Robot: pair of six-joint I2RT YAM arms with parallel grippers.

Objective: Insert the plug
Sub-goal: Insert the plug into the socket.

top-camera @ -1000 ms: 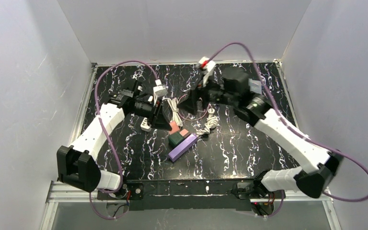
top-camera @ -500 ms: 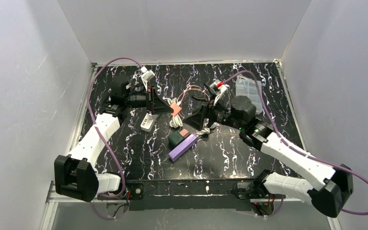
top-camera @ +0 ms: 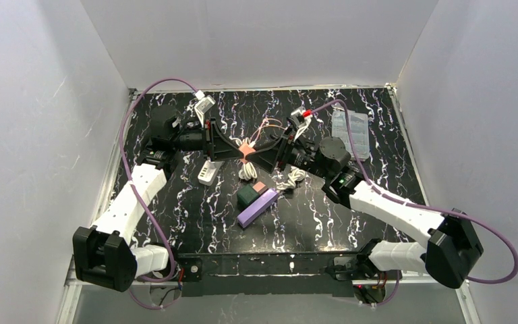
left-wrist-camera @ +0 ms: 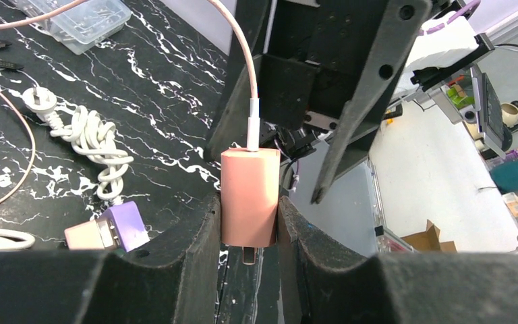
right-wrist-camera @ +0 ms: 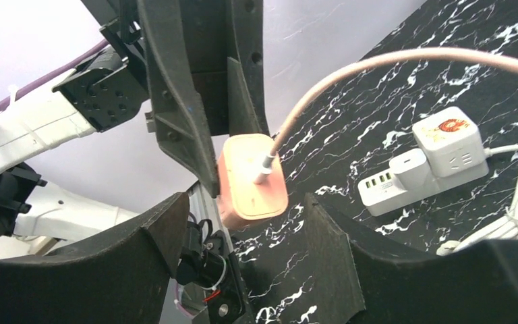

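Looking at the left pincer point(left-wrist-camera: 249, 204), it's clamped on a salmon-pink plug point(left-wrist-camera: 249, 196), one finger pressed against each side, holding it up in the air over the middle-far part of the black marbled worktop point(top-camera: 324, 216). What matters here is how the plug is pointing. Its long axis runs along the left fingers. The matching pink cable point(left-wrist-camera: 241, 54) leaves the end that faces the right arm, and the other end points back toward the left wrist, where a bit of metal peeks out that's probably a prong. So the right pincer point(right-wrist-camera: 243, 209) is meeting it cable-end first. Its jaws are open, with one finger on each side of the plug and a visible gap on both sides, so it isn't touching anything as far as I can tell. The left arm clearly has the plug and the right one is just beside it, so my guess is a hand-over, with the right fingers needing to land on whatever faces the left ones leave free. I can't tell from these views how much room there is. The plug is a rounded, smooth little block, so it could be slippery. The white power strip point(right-wrist-camera: 388, 189) lies flat on the worktop, left of and nearer than the plug, with a couple of white adapters already in it.
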